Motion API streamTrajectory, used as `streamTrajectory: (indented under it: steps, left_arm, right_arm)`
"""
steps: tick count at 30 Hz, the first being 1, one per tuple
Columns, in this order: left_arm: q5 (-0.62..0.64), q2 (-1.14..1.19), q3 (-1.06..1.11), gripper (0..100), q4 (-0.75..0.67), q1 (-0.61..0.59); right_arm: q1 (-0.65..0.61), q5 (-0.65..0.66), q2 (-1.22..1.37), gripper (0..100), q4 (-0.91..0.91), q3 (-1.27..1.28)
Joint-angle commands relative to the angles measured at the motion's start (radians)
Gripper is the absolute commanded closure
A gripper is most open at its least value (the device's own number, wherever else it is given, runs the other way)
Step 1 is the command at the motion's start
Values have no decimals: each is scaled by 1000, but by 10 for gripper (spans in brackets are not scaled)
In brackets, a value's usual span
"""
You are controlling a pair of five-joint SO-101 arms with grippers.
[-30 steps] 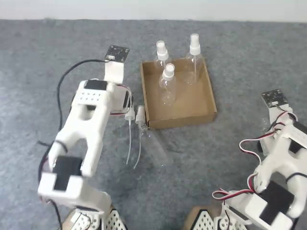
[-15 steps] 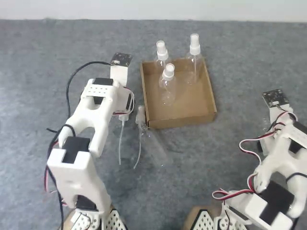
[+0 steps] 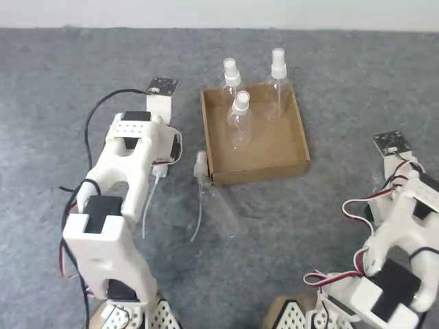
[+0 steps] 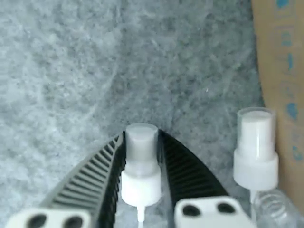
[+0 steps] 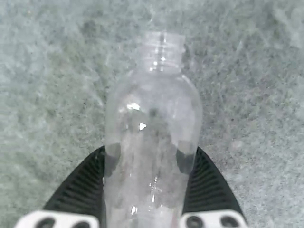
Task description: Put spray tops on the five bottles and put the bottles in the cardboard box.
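My left gripper [image 4: 141, 138] is shut on a white spray top [image 4: 141, 164]. In the high view that spray top [image 3: 162, 171] hangs left of the cardboard box [image 3: 288, 163], with its thin tube trailing toward the front. A second spray top [image 4: 256, 148] lies loose at the neck of a clear bottle [image 3: 218, 204] that lies on its side by the box's front left corner. Three capped bottles [image 3: 240, 120] stand at the back of the box. My right gripper [image 5: 149, 154] is shut on an uncapped clear bottle [image 5: 152, 114], its threaded neck pointing away from the fingers.
Grey carpet [image 3: 329, 75] covers the whole table. The left arm's white body [image 3: 123, 185] stretches from the front edge toward the box. The right arm [image 3: 401, 233] is folded at the front right corner. Open carpet lies between the two arms.
My left gripper has carried the spray top leftward, away from the lying bottle and the box, and its tube has swung with it. The right arm has kept still.
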Motion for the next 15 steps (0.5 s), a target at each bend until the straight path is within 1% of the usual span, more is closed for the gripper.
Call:
streamTrajectory:
  steps: [1,6,8,12,15]
  left_arm:
    - [-11,25,-28,937,9,6]
    - [-9,23,-28,920,9,0]
    - [-9,23,-28,915,21,6]
    - [-11,28,-30,865,66,21]
    - [-12,28,-30,893,64,18]
  right_arm:
    - [10,-9,-8,963,12,-34]
    - [10,-8,-10,895,13,-34]
    - [10,-6,-13,889,13,-34]
    - [10,-6,-12,884,13,-34]
    - [10,-6,-12,884,13,-34]
